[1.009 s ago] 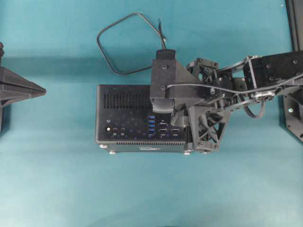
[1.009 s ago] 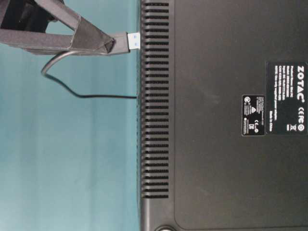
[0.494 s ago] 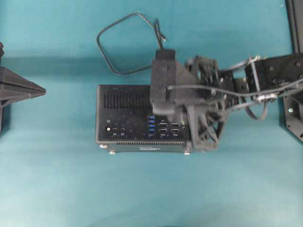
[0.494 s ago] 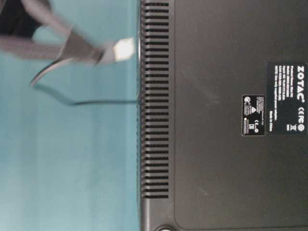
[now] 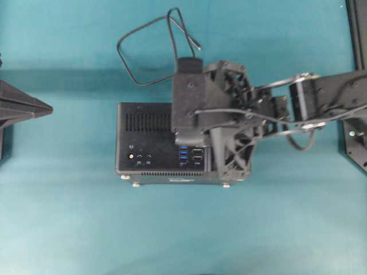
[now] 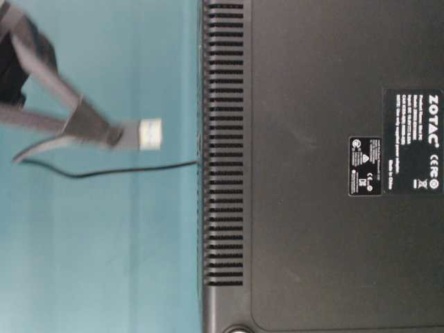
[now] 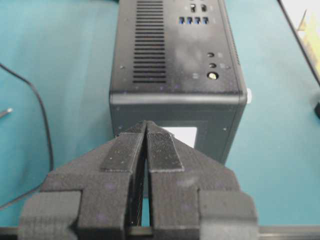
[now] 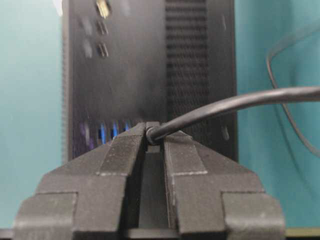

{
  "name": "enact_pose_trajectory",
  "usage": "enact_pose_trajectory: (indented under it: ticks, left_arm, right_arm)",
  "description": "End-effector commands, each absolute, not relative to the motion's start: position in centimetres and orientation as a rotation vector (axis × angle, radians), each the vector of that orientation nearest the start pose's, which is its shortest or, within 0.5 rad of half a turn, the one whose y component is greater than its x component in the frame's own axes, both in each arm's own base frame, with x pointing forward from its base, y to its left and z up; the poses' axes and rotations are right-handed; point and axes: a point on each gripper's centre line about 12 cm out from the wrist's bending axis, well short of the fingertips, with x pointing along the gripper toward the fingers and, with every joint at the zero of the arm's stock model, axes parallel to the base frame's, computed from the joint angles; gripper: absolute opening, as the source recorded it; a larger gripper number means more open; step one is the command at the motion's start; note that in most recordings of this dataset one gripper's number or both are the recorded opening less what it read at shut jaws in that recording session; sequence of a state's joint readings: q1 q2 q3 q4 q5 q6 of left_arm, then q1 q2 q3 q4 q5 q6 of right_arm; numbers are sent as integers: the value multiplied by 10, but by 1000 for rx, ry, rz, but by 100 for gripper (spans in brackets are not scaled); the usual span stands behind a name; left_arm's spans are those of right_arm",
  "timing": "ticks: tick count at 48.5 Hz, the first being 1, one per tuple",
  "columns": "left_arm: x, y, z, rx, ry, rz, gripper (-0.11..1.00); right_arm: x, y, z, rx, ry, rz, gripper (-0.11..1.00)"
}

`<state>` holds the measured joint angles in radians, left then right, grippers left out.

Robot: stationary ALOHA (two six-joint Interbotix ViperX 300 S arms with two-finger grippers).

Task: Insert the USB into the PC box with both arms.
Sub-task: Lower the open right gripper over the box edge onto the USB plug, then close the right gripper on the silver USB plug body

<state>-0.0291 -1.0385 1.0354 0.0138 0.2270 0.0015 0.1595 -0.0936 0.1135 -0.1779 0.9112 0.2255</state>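
Note:
The black PC box [image 5: 146,143] lies mid-table with its port face up; blue sockets [image 5: 183,153] show beside my right wrist [image 5: 198,109], which hovers over the box's right half. My right gripper [image 8: 152,131] is shut on the USB plug, whose cable [image 8: 240,102] leaves the fingertips to the right. In the table-level view the plug [image 6: 147,134] sticks out of the fingers [image 6: 90,125], a short gap from the box's vented edge [image 6: 222,173]. The cable loops behind the box [image 5: 146,54]. My left gripper [image 7: 146,124] is shut and empty, well clear of the box's end wall [image 7: 175,120].
The left gripper [image 5: 49,107] rests at the table's left edge, well clear of the box. Loose cable [image 7: 42,115] runs over the teal table beside the box. The right arm's base frame [image 5: 355,143] stands at the right edge.
My right gripper has carried the plug leftward over the box, toward the blue sockets. At table level the plug has moved down the picture and a little away from the box. The cable loop shifted.

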Motion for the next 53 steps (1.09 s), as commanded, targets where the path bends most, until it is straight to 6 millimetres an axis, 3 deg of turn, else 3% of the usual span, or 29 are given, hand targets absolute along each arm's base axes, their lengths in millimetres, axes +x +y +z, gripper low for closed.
enact_pose_trajectory:
  ticks: [1,14,53]
  left_arm:
    - [188,-5,313,20,199,-26,0]
    - [188,-5,312,20,201,-26,0]
    - [187,-5,311,-6,203,-23,0]
  right_arm:
    - [401,50,337,-37,885,-30,15]
    - [400,48,322,-78,913,-45,14]
    - [392,53,307,-30,928,-74,14]
